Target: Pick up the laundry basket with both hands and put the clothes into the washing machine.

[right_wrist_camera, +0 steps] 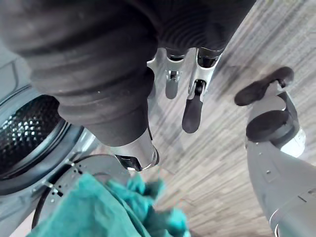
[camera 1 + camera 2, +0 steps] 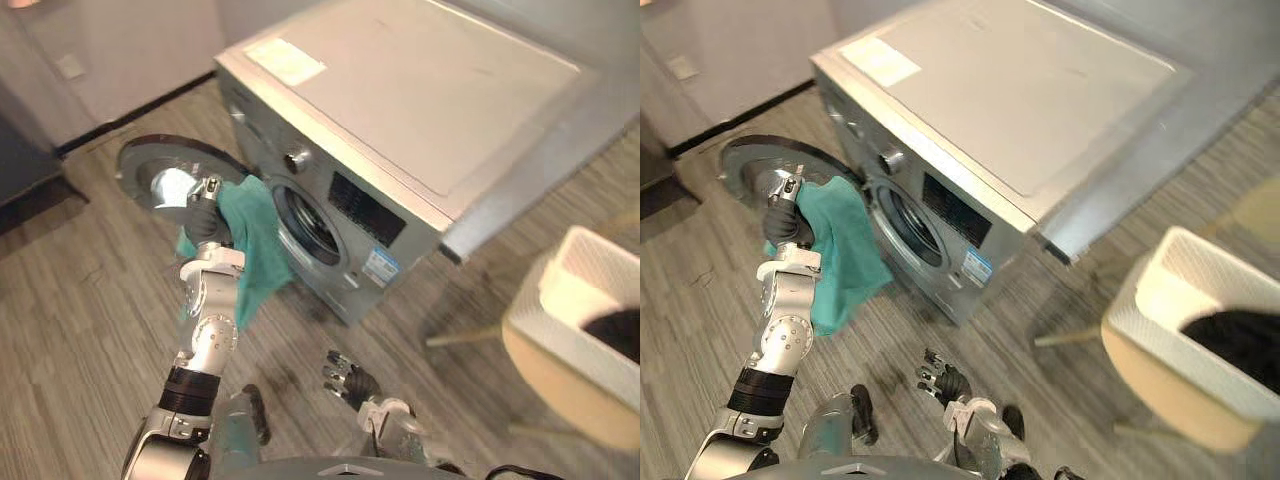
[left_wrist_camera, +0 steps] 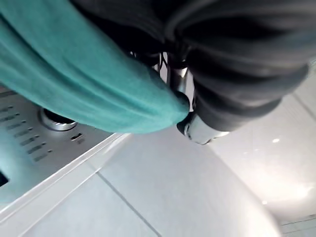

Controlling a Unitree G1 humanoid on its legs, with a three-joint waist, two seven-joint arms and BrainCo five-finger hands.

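Note:
A teal cloth (image 2: 255, 240) hangs from my left hand (image 2: 203, 215), whose fingers are curled round its top edge; in the left wrist view the cloth (image 3: 84, 74) is pinched against a dark fingertip (image 3: 183, 101). It dangles just left of the silver washing machine's (image 2: 400, 100) round drum opening (image 2: 308, 228), in front of the swung-open door (image 2: 160, 180). My right hand (image 2: 347, 378) hangs low over the floor with straight fingers (image 1: 192, 108), holding nothing. The white laundry basket (image 2: 590, 300) stands on a beige chair at the far right with a dark garment (image 2: 1240, 340) inside.
The washer's open door sticks out to the left over the grey wood-look floor (image 2: 90, 300). A dark skirting line (image 2: 130, 115) runs along the wall behind. Thin wooden legs (image 2: 460, 337) show beside the basket.

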